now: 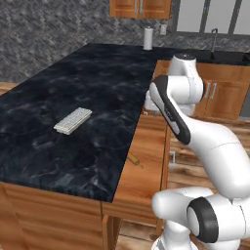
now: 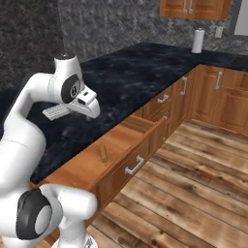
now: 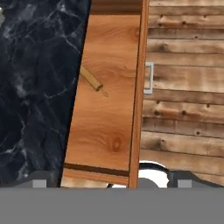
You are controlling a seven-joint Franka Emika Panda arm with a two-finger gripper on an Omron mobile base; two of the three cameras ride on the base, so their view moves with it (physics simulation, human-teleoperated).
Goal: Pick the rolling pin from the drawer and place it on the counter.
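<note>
Counter (image 1: 73,97): a broad black marble top with grey veins, running away toward twelve o'clock from where I stand behind the robot; its edge overhangs the open drawer on the left.
Drawer (image 3: 109,127): pulled right out over the plank floor, a shallow orange-brown tray with a bare, smooth bottom; in the hand view its metal pull (image 3: 149,78) sits at about two o'clock.
Arm: bent high over the near half of the drawer, hand turned down toward the tray.
Grey block (image 1: 72,120): a flat ridged rectangle lying on the counter, well apart from the drawer.
Paper towel roll (image 1: 148,38): upright at the far end of the counter, well out of the way.
Gripper (image 2: 92,110): poised above the drawer, carrying nothing; the jaws stand at their widest, and the frames show nothing between them.
Rolling pin (image 3: 91,80): lying flat on the drawer bottom, hard against the counter side, its upper end tucked under the counter's overhang, so only one end and its thin handle are visible.
Key relation: in the hand view the pin lies toward eleven o'clock from the fingers, its long axis slanting from ten to four.
Judgement: the hand probably needs to move toward the counter side, drop low and turn its jaws across that slant; the overhang leaves little room, so clipping the counter edge looks like the risk.
</note>
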